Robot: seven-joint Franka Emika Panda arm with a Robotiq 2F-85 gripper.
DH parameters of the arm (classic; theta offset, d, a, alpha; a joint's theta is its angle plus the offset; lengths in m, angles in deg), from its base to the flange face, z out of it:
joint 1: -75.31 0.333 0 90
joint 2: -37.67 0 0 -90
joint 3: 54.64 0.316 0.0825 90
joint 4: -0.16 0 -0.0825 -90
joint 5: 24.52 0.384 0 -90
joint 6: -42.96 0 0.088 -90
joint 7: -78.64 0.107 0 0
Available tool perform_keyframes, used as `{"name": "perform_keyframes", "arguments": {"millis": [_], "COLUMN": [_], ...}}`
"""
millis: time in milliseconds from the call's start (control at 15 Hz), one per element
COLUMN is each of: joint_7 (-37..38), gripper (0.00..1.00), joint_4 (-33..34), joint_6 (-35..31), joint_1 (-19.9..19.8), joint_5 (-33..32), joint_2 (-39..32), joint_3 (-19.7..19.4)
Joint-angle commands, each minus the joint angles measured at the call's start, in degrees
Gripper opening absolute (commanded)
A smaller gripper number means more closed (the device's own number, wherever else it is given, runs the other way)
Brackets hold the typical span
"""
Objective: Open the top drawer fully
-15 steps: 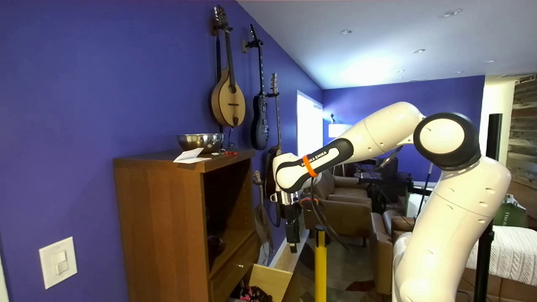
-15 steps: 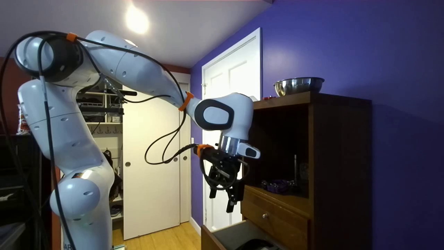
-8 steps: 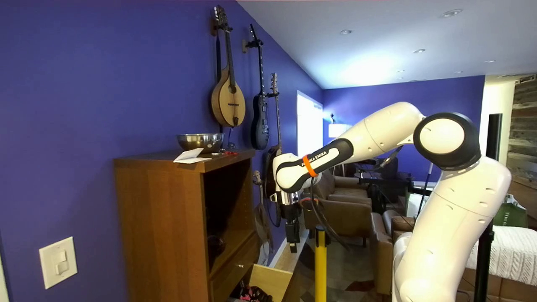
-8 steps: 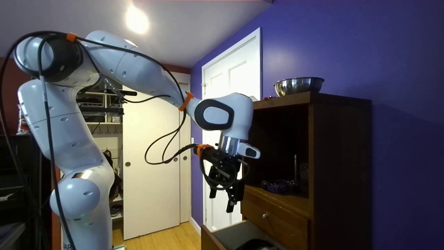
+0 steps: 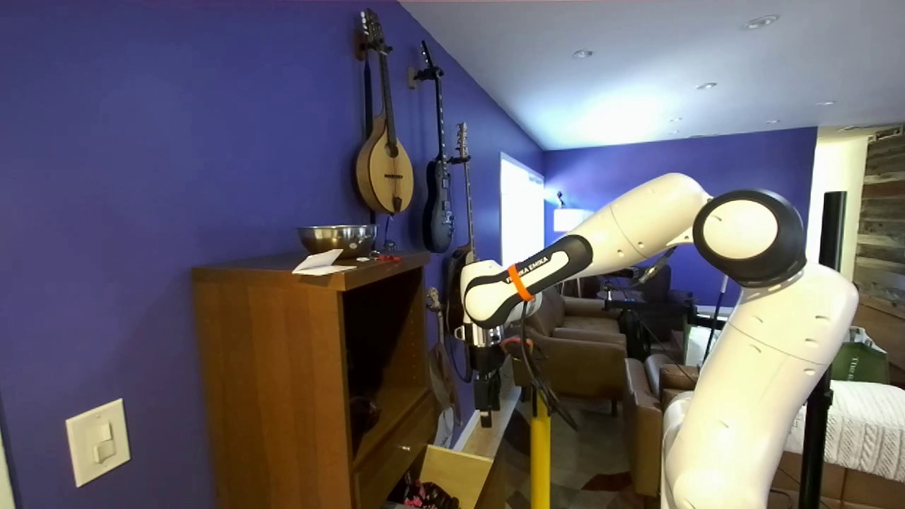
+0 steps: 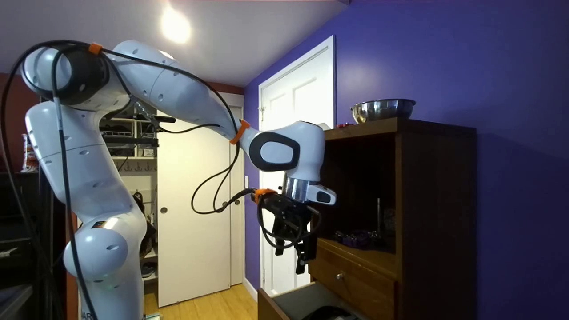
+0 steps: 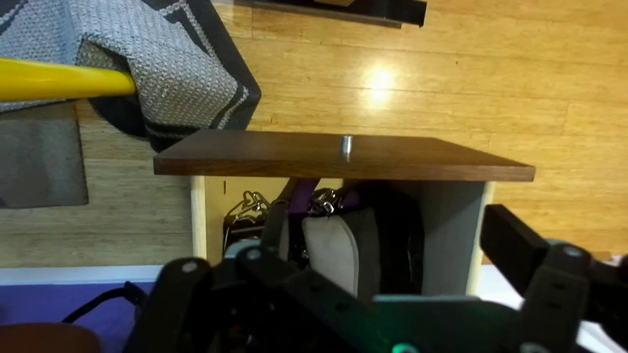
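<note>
Claw [image 6: 290, 261] is held spread above the pulled-out lower drawer [image 7: 274, 151]; the top drawer [image 6: 361, 282] is seen closed, knob [image 6: 340, 276] untouched.

1. Arm [image 5: 633, 220] is rocking curvy white, with a shiny silver collar [image 6: 296, 189].
2. Black panel [image 5: 580, 252] is showing "EMIKA" lettering [image 5: 535, 266].
3. Orange straps [image 6: 240, 132] are hugging loopy black cables [image 6: 239, 194].
4. Hand [image 6: 290, 260] is looking mostly black, round screws [image 7: 190, 265] showing.

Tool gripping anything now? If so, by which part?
Nothing held: the tool is open, its fingers apart with nothing clamped between them.
</note>
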Motion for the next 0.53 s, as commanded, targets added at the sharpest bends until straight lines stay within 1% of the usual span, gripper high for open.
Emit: {"name": "perform_keyframes", "arguments": {"millis": [0,67,133,267,333,467], "joint_7": [5.2,6.3,7.0,8.9,10.4,12.4], "gripper": [1.0,1.0,1.0,1.0,1.0,1.0], "joint_4": [-3.4,-4.1,-4.3,-4.9,-4.8,-3.5], "joint_6": [-14.6,-18.9,-22.0,-27.5,-29.6,-29.8], "joint_1": [-1.1,-1.3,-1.4,-1.8,-2.2,-2.0], "joint_5": [0.6,-0.2,-0.3,-3.0,-5.4,-7.5], "joint_2": [-3.3,-4.2,-5.4,-6.7,-7.3,-8.8], "joint_3": [2.1,2.4,2.7,4.2,5.3,6.7]}}
